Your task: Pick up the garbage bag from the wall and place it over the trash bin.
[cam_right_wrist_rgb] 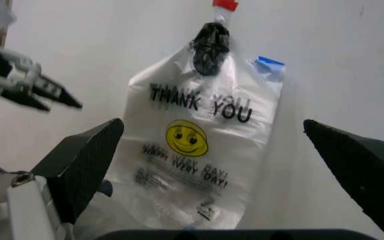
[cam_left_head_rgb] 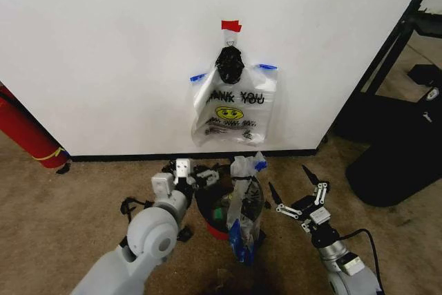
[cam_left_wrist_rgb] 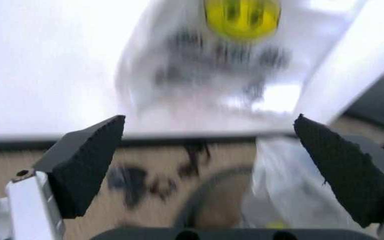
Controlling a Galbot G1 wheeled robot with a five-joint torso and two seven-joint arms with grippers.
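Observation:
The garbage bag [cam_left_head_rgb: 235,112] hangs flat on the white wall [cam_left_head_rgb: 103,53], see-through with blue handles, "THANK YOU" print and a yellow smiley. A black knotted lump [cam_left_head_rgb: 229,65] sits at its top under a red tape piece [cam_left_head_rgb: 231,25]. Below it on the carpet stands the trash bin [cam_left_head_rgb: 205,206], black with a red base. My left gripper [cam_left_head_rgb: 190,173] hovers open over the bin's left rim, below the bag [cam_left_wrist_rgb: 239,60]. My right gripper [cam_left_head_rgb: 289,179] is open to the right of the bin, facing the bag [cam_right_wrist_rgb: 199,145] from a distance. Both hold nothing.
Another crumpled plastic bag [cam_left_head_rgb: 245,205] with blue handles is draped over the bin's right side. A red cylinder [cam_left_head_rgb: 24,129] leans at the left by the baseboard. A black frame [cam_left_head_rgb: 394,46] and a bulky black thing [cam_left_head_rgb: 394,164] stand right of the wall's corner.

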